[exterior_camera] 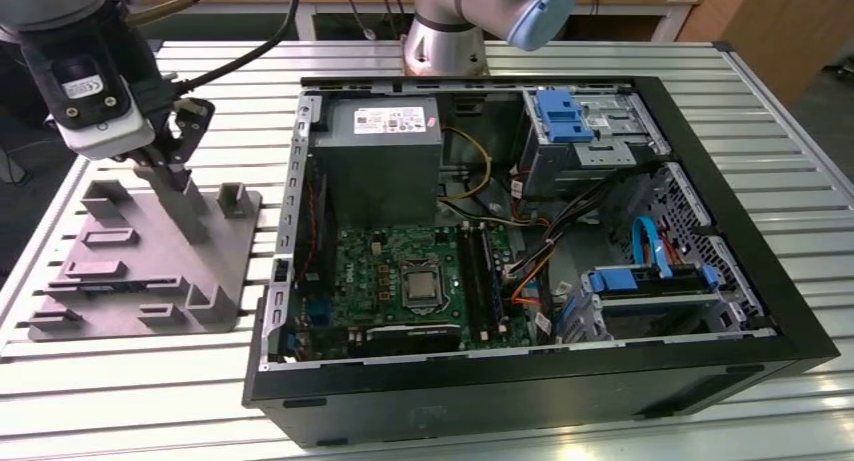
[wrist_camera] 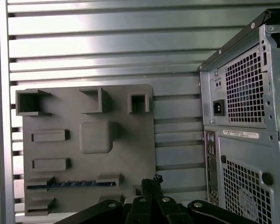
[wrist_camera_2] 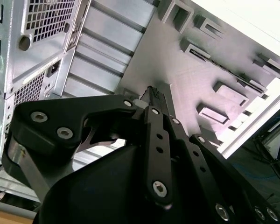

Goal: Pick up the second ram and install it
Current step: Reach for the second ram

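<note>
The second ram (wrist_camera: 70, 184) is a thin dark-blue stick standing on its long edge in two low holders near one edge of the grey stepped fixture (wrist_camera: 126, 144). In the first wrist view my gripper (wrist_camera: 151, 185) hangs above the fixture, just off the stick's end, its dark fingers pressed together with nothing between them. The exterior view shows the gripper (exterior_camera: 166, 163) at the far left, over the fixture's (exterior_camera: 147, 271) tall post. The second wrist view has the fingertips (wrist_camera_2: 154, 97) over the same grey plate (wrist_camera_2: 177, 70).
An open black computer case (exterior_camera: 747, 281) lies at the exterior view's right of the fixture, with the green motherboard (exterior_camera: 387, 281) inside, a grey power supply (exterior_camera: 380, 151), blue drive brackets and loose cables. Its rear panel (wrist_camera: 245, 116) stands close beside the fixture. Everything rests on a slatted metal table (exterior_camera: 134, 401).
</note>
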Controlling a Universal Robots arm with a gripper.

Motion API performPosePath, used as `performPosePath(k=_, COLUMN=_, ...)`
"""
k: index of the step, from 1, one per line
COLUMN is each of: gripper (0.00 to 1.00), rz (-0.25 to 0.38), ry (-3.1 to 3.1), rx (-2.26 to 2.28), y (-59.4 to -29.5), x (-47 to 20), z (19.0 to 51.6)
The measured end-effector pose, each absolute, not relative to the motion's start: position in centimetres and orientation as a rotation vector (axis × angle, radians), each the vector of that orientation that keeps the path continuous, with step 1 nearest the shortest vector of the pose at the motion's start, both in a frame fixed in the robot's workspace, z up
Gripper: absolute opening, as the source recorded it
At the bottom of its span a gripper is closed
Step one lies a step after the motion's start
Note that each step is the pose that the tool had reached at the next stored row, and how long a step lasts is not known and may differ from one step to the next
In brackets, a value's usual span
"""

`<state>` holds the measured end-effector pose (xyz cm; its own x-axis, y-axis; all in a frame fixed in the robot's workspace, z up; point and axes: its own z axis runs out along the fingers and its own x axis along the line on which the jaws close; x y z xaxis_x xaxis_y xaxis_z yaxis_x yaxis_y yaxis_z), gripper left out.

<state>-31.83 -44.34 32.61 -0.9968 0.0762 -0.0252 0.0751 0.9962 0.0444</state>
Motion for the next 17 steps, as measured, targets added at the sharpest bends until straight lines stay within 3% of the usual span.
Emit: performPosePath(k=17, gripper=0.10, rz=0.068, ry=3.112, rx=0.118, y=-44.6, x=-31.8, z=30.5)
